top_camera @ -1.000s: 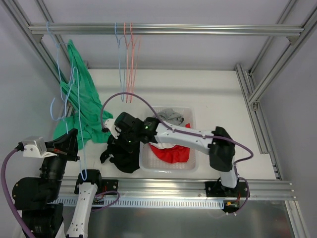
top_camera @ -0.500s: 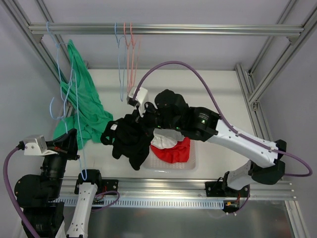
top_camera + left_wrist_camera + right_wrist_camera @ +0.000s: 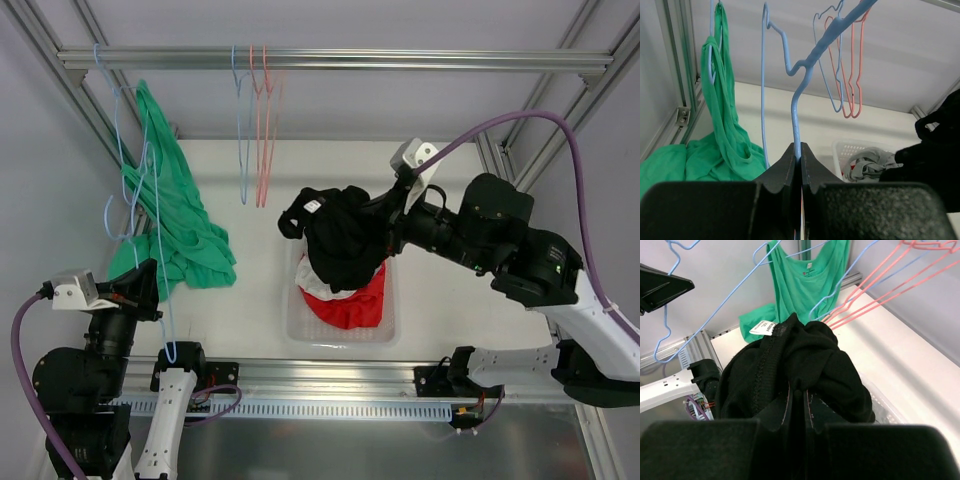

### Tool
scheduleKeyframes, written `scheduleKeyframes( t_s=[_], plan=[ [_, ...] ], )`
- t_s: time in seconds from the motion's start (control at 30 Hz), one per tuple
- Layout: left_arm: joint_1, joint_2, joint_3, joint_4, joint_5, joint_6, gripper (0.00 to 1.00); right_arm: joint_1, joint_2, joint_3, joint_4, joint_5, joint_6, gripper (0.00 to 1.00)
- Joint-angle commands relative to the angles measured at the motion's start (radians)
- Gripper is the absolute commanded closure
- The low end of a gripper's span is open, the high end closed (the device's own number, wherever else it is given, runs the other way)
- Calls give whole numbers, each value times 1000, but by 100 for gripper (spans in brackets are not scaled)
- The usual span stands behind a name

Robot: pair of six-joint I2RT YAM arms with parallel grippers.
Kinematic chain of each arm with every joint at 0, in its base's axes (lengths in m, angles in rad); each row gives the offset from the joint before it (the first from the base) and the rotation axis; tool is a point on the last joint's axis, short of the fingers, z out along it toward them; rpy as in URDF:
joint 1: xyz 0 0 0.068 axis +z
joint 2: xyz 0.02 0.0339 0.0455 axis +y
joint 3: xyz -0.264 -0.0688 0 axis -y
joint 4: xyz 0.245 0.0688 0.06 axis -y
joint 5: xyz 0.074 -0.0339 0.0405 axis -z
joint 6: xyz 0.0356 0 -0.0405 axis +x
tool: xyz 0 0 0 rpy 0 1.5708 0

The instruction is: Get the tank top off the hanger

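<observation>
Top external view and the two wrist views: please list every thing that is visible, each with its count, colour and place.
tank top: one, black, held bunched above the basket.
basket: one, white, on the middle of the table.
red garment: one, in the basket.
grey garment: one, in the basket.
green garment: one, hanging at the left, its lower part on the table.
held hanger: one, light blue, at the left.
rail hangers: one light blue, two pink it seems, centre of the top rail.
table: one, white.
left gripper: shut on the held hanger.
right gripper: shut on the tank top.
</observation>
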Motion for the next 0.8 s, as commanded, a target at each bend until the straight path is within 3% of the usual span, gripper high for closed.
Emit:
scheduleKeyframes(
  t_s=[0.0,0.27,0.37,0.43,0.5,0.63,0.77],
  plan=[
    [-6,15,0,39,14,-5,100,-19,-24,-14,0,9,2,100],
    [-6,43,3,44,52,-5,100,-42,-63,-187,70,-30,51,100],
    [-6,67,22,44,87,-4,100,-137,-55,-342,142,-36,100,100],
    [-6,100,35,44,158,1,100,-199,-38,-504,211,-133,174,100],
    [-6,126,51,44,221,5,100,-254,3,-619,340,-168,218,100],
    [-6,201,65,39,366,2,100,-260,107,-837,445,-162,282,100],
    [-5,264,95,19,359,-8,100,-262,219,-934,572,-194,367,100]
  ],
)
